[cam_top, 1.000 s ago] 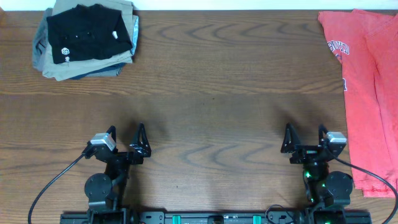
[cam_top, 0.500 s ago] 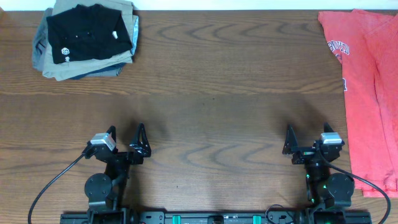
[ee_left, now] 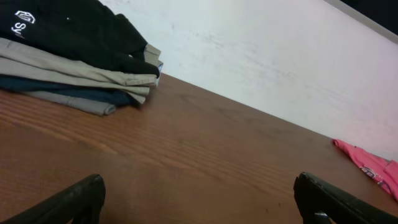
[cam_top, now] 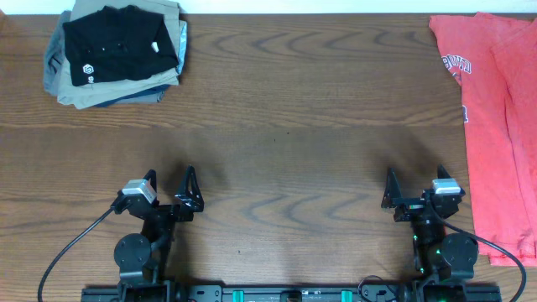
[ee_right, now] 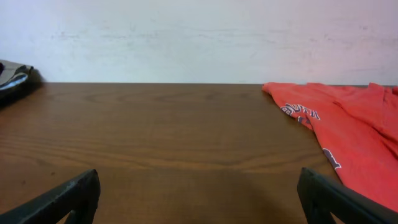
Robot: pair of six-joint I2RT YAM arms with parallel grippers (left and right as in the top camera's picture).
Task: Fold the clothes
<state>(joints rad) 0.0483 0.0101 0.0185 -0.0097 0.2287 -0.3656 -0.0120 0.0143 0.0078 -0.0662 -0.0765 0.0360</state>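
Note:
The black collared shirt point(cam_top: 117, 46) lies folded on top of a stack at the table's far left corner, its small white logo facing up. It also shows in the left wrist view point(ee_left: 68, 31). My left gripper point(cam_top: 170, 180) is open and empty near the front edge, far from the shirt; its fingers frame bare wood in the left wrist view point(ee_left: 199, 199). My right gripper point(cam_top: 413, 180) is open and empty at the front right, over bare wood in the right wrist view point(ee_right: 199, 193).
Under the black shirt lie folded khaki and grey trousers point(cam_top: 101, 88) and a dark blue garment point(ee_left: 62, 90). A red-orange T-shirt with white print point(cam_top: 495, 101) lies spread along the table's right side, close to my right gripper, also in the right wrist view point(ee_right: 342, 124).
My right gripper has turned slightly. The left arm and the clothes have not moved.

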